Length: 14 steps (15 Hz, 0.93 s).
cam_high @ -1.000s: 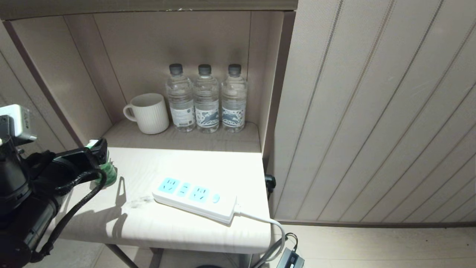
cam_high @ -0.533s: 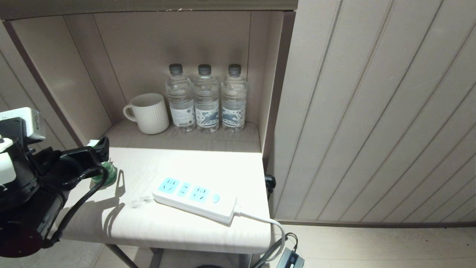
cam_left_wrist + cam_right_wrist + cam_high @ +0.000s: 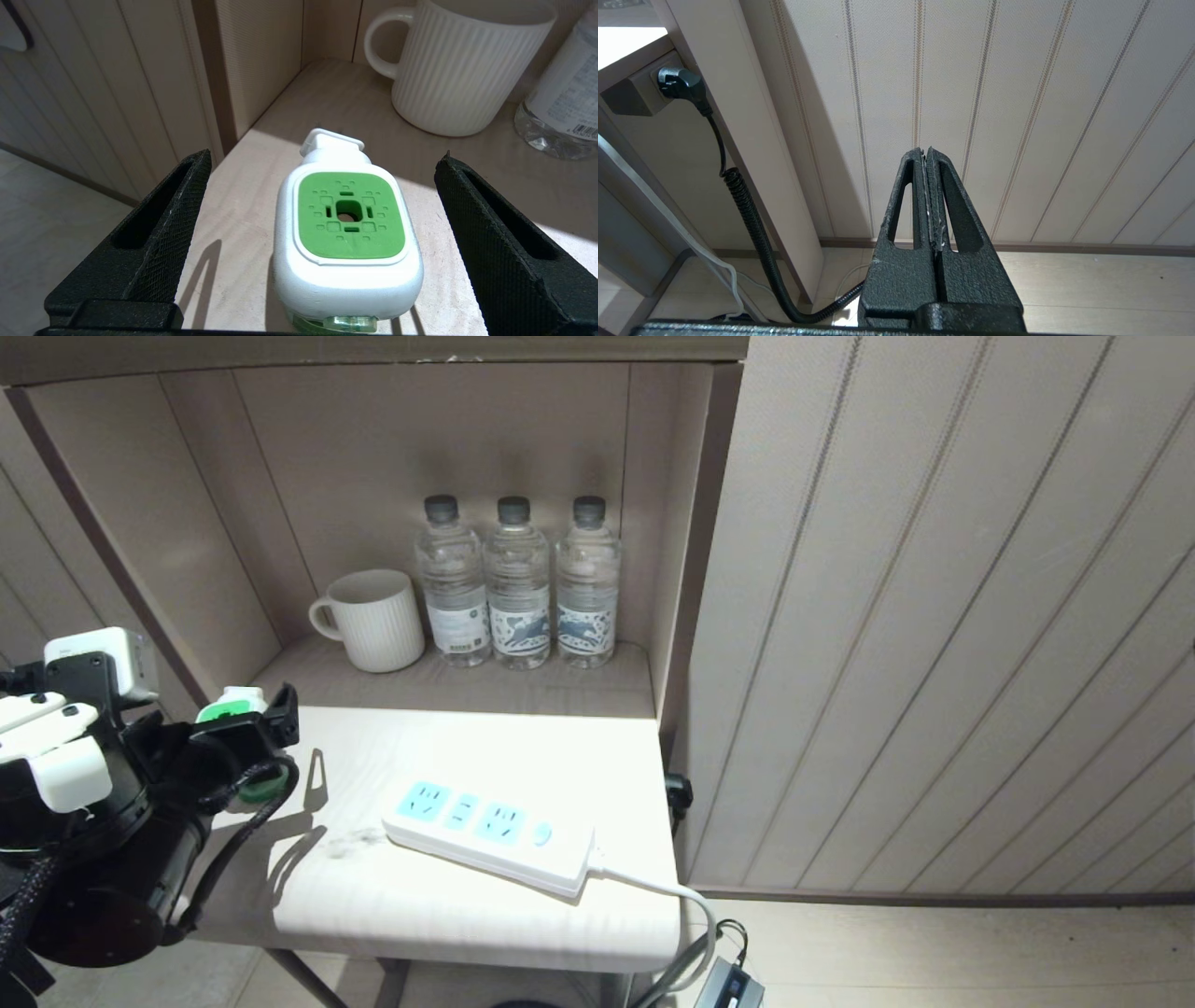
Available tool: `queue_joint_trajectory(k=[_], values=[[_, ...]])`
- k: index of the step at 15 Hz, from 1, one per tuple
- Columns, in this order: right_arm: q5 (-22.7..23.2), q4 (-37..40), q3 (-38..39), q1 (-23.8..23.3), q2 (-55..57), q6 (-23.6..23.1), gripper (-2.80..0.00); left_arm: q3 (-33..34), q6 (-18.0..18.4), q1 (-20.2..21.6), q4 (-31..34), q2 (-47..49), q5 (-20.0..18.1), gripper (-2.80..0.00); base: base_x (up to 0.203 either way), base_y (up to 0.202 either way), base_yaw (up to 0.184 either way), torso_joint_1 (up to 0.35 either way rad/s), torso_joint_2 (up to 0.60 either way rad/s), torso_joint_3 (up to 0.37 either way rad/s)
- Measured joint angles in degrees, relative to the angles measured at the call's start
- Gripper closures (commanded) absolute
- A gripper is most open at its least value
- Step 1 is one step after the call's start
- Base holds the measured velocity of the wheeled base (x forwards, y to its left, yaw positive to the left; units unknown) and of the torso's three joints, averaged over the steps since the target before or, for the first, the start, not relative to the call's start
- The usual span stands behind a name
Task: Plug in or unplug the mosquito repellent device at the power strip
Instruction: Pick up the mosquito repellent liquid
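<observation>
The mosquito repellent device (image 3: 235,709) stands upright at the table's far left edge, apart from the power strip. It has a white head with a green face (image 3: 348,217) over a green bottle (image 3: 259,790). My left gripper (image 3: 250,733) is open, with one black finger (image 3: 159,233) on each side of the device's head and clear gaps between them. In the left wrist view the gripper (image 3: 324,156) touches nothing. The power strip (image 3: 490,835) lies in the middle of the table with empty light-blue sockets. Its white cord (image 3: 667,891) runs off the right edge. My right gripper (image 3: 926,151) is shut and parked low, facing the wall.
A white ribbed mug (image 3: 373,619) and three clear water bottles (image 3: 518,583) stand in the niche behind the table (image 3: 448,915). The niche's side wall rises just left of the device. A black plug (image 3: 679,81) with a coiled cable sits in a socket under the table's right side.
My left arm has swung down and to the right, and its fingers now reach a little further past the device. The device's green face has come into sight. The device and the strip have stayed put.
</observation>
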Motion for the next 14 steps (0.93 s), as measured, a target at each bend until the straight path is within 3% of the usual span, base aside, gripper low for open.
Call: queue_joint_trajectory(k=[14], values=[[0.0, 0.0, 0.0, 0.0, 0.0, 0.0, 0.00, -0.3, 1.2, 4.3, -6.1, 5.4, -1.9, -2.80, 0.000, 0.000, 0.000, 0.000, 0.00, 0.000]])
